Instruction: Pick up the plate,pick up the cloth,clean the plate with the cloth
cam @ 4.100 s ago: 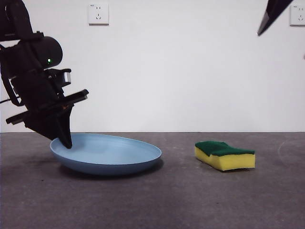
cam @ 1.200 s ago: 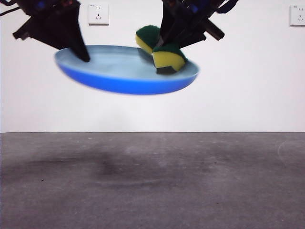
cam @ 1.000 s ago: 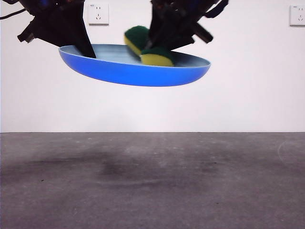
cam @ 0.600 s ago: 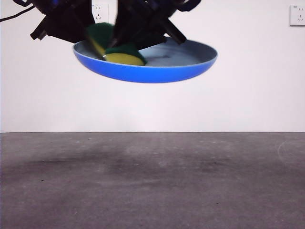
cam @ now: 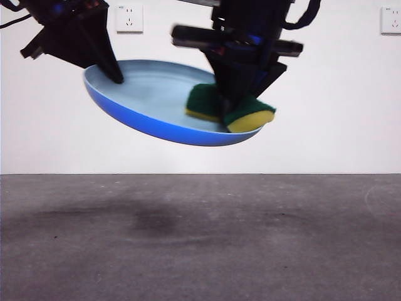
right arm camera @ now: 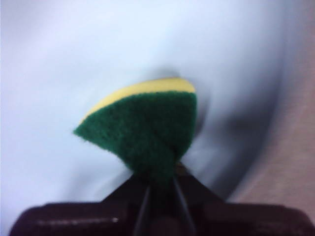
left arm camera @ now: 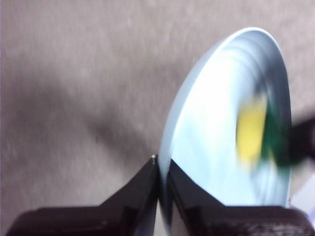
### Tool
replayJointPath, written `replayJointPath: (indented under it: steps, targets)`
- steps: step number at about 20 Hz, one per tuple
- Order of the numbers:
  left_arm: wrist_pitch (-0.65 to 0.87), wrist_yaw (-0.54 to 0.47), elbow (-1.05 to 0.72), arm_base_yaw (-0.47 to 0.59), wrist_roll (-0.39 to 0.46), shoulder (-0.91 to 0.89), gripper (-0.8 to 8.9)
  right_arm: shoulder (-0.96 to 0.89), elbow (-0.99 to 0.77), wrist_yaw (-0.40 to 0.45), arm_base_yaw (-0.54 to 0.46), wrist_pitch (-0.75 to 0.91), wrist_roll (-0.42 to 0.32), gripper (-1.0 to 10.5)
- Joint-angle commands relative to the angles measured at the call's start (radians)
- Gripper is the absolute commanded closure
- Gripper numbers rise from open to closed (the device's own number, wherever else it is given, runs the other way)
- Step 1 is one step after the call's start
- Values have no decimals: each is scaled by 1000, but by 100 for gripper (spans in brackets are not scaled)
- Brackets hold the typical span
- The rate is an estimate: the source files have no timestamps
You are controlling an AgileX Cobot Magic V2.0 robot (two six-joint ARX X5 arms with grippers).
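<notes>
The light-blue plate (cam: 150, 94) hangs tilted high above the table, its right side lower. My left gripper (cam: 114, 74) is shut on its upper left rim; in the left wrist view the jaws pinch the plate (left arm camera: 211, 137) edge at the gripper (left arm camera: 162, 169). My right gripper (cam: 237, 108) comes down from above, shut on the cloth (cam: 230, 110), a yellow sponge with a green top, folded and pressed on the plate's lower right part. In the right wrist view the cloth (right arm camera: 145, 123) sits squeezed in the gripper (right arm camera: 160, 189) against the plate (right arm camera: 74, 59).
The dark grey table (cam: 200, 238) lies well below the held plate. Two wall sockets (cam: 129, 17) are on the white wall behind.
The cloth has swept from the plate's left side to its lower right. The plate has tipped so that its right side is now lower. Both grippers keep their hold.
</notes>
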Motion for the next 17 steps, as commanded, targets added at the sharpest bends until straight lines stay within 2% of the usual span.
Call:
replayJointPath:
  steps: [1, 3, 6, 9, 12, 17]
  targets:
    - [-24, 51, 4, -24, 18, -5, 821, 18, -8, 40, -27, 90, 28, 957]
    - [-27, 60, 4, -32, 19, -5, 821, 18, -8, 29, -42, 175, 59, 954]
    - [-18, 113, 4, -39, 21, -5, 821, 18, -8, -59, -52, 307, 87, 954]
    - [34, 124, 4, -40, 21, -5, 821, 18, -8, -238, -51, 410, 108, 954]
    - [138, 120, 4, -34, 8, -5, 821, 18, -8, -406, -38, 439, 137, 954]
    - [317, 59, 4, -13, -72, -5, 821, 18, -8, -410, 9, 270, 128, 954]
